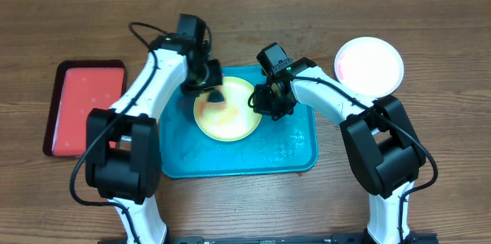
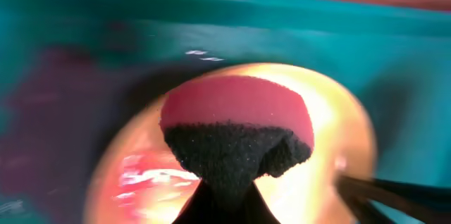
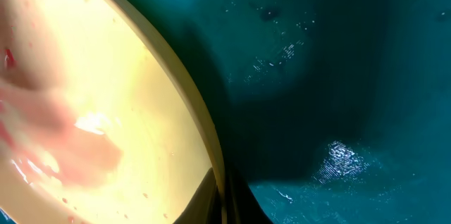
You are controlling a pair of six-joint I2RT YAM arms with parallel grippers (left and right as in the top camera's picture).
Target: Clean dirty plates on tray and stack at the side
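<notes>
We list one round yellow-green plastic plate (image 1: 230, 117), smeared red, lying in the large teal rectangular plastic tray (image 1: 285, 150). Left hand (image 1: 212, 93) is clamped on a red sponge with black scouring face (image 2: 236, 129), set against that plate. Right hand (image 1: 262, 100) pinches the plate's rim. One round white plastic plate (image 1: 369, 65) lies on the wooden tabletop (image 1: 430, 14), right of the tray. One smaller red tray (image 1: 84, 106) lies left.

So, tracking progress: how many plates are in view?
2: a yellow-green plate on the teal tray, a white plate on the table beside it. Another may hide under the white one.
</notes>
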